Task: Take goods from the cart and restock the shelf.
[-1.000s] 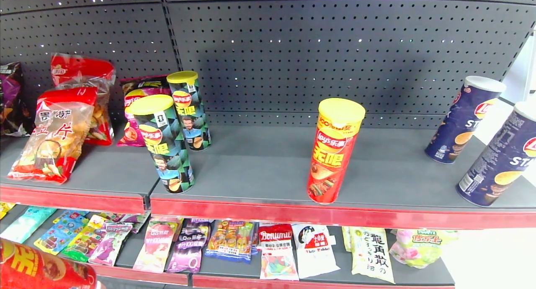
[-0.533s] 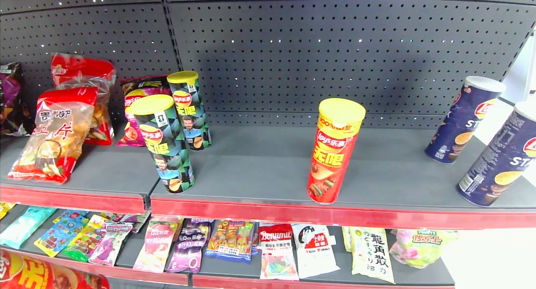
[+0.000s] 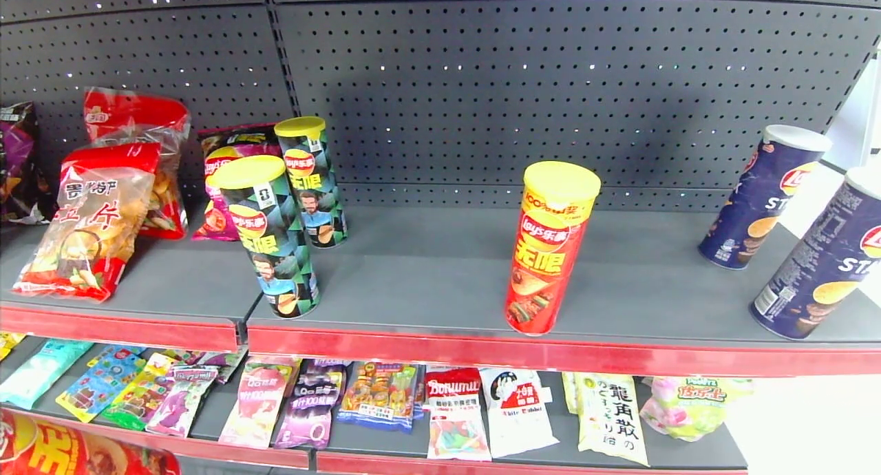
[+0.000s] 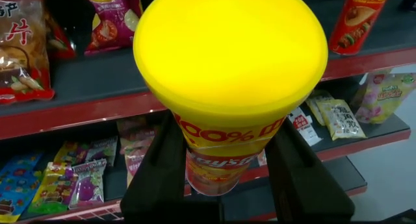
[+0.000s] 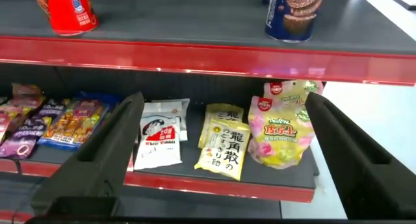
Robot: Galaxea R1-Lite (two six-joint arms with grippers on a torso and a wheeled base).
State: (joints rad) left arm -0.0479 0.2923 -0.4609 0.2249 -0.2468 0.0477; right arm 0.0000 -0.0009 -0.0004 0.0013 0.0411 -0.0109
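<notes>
The left gripper (image 4: 226, 130) has two matte black jaws, broad flat-sided slabs with straight edges that widen toward the wrist. The right gripper (image 5: 224, 99) has the same plain black jaws, long wedges narrowing to blunt tips, with a dark bar across their base.

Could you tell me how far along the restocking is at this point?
One red can stands on the upper shelf; that looks done. The left gripper holds a second red can, not yet shelved, with bare shelf space around the first. The right gripper is open and empty.
</notes>
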